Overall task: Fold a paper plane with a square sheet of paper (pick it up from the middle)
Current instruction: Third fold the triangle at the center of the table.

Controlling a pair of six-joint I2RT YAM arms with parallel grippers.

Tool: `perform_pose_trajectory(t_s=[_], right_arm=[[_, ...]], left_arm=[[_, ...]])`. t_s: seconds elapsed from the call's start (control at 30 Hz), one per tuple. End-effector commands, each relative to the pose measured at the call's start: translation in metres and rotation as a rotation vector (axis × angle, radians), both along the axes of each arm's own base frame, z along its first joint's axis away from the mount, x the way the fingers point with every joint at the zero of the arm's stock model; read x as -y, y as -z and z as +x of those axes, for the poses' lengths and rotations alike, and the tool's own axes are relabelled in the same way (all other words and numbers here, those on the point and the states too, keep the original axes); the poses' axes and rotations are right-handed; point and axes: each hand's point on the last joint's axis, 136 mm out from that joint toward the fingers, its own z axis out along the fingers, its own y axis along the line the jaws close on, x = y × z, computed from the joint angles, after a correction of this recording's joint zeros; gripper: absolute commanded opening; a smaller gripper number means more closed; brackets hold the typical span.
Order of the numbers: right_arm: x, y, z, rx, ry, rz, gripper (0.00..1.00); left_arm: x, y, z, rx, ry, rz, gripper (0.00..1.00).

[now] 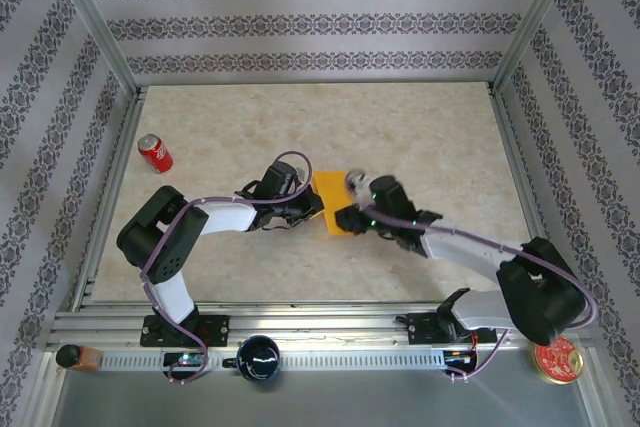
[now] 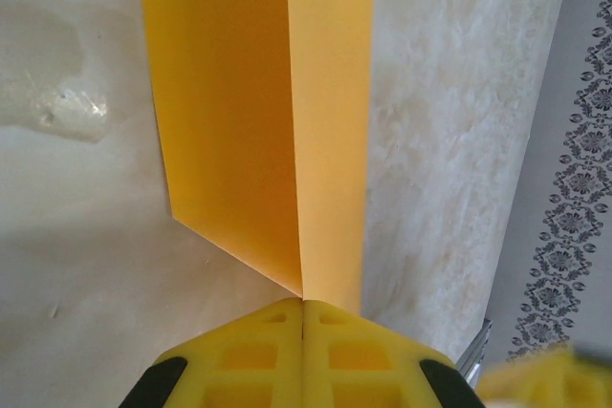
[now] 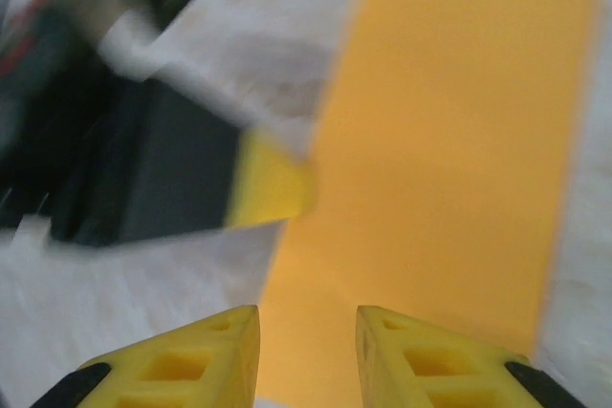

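Nearest, on the rail by the arm bases, sit a dark cup (image 1: pixel 258 357) and a red-lidded tin (image 1: pixel 556 359), both well away from the work.

Mid-counter (image 1: pixel 420 137), the two arms meet over the sheet (image 1: pixel 328 187). The left end effector (image 1: pixel 312 213) is clenched on it. In the left wrist view its yellow pads (image 2: pixel 303 308) are pressed flat together at the near end of a straight crease. From there the sheet (image 2: pixel 258 121) runs away in two panels, the left one darker, the right one paler. The right end effector (image 1: pixel 348 219) hovers at the sheet's near end, just beside the left one. In the right wrist view its tips (image 3: pixel 306 332) stand apart with nothing pinched between them, so it is released. The sheet (image 3: pixel 459 140) lies beyond them as a narrow rectangle, and the left end effector (image 3: pixel 273 188) touches its long edge. That view is blurred, so finer contact cannot be read.

Further back and to the left stands the can (image 1: pixel 155 153), well apart from everything.

As a judgement, the job is at an early stage. The sheet looks folded in half down the middle, and that centre crease is the only fold in evidence. No nose corners are turned in, no point has formed and no wings are set. Most of the folding is left.
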Motion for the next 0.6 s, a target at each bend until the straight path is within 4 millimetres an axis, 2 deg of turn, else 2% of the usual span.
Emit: perform_pose_trajectory(t_s=[0.0,0.13,0.43,0.57], right_arm=[[0.008,0.009,-0.004,0.382,-0.143,-0.272,0.36],[0.001,0.000,-0.014,0.483,-0.184,-0.224,0.41],[-0.021,0.018,-0.027,0.572,-0.331,-0.369,0.42],[-0.020,0.026,-0.018,0.617,-0.275,-0.424,0.42]], left_arm=[[-0.002,-0.010,0.003,-0.011,-0.027,-0.040,0.01],[-0.002,-0.011,0.003,-0.016,-0.034,-0.050,0.01],[-0.001,-0.013,0.005,-0.003,-0.048,-0.078,0.01],[-0.001,-0.010,0.005,-0.006,-0.050,-0.088,0.01]])
